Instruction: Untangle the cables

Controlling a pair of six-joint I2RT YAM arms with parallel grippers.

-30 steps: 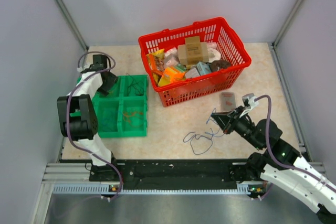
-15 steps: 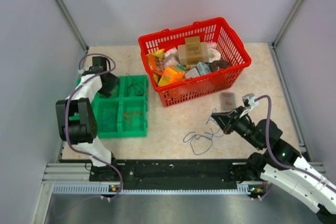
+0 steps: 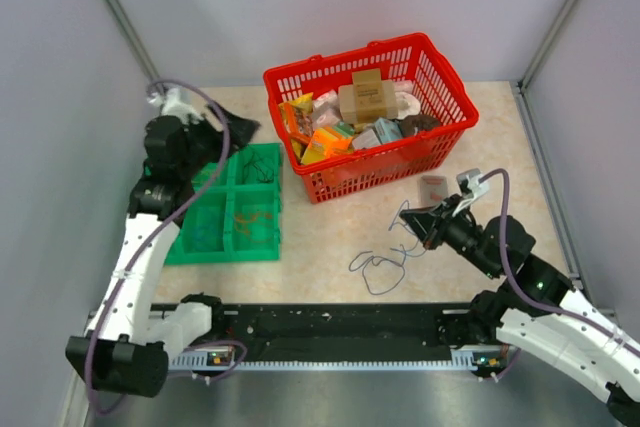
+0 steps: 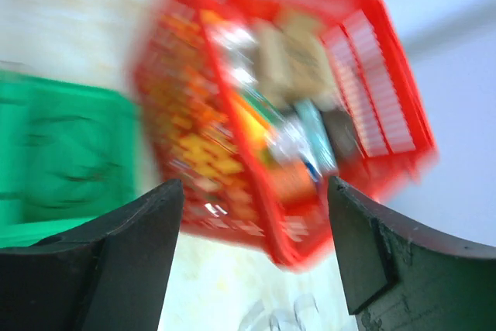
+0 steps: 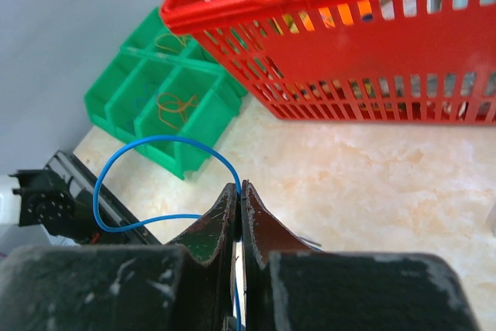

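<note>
A loose tangle of thin cables [image 3: 381,267] lies on the table in front of the red basket. My right gripper [image 3: 413,220] is shut on a blue cable, whose loop [image 5: 167,139] curls out to the left of the closed fingertips in the right wrist view, where the gripper [image 5: 240,186] is held above the table. My left gripper [image 3: 240,130] is open and empty, raised over the far edge of the green tray [image 3: 225,250]. Its wrist view is blurred, and the gripper [image 4: 254,191] faces the basket. Black cables [image 3: 258,165] and orange cables [image 3: 252,215] lie in tray compartments.
The red basket [image 3: 440,72], full of packets and a cardboard box, stands at the back centre. A small flat packet [image 3: 433,190] lies on the table by my right gripper. The green tray [image 5: 163,91] sits at the left. A black rail runs along the near edge.
My left arm has lifted out of the green tray and swung so that its gripper points right, toward the basket. My right gripper has risen slightly, still holding the blue cable.
</note>
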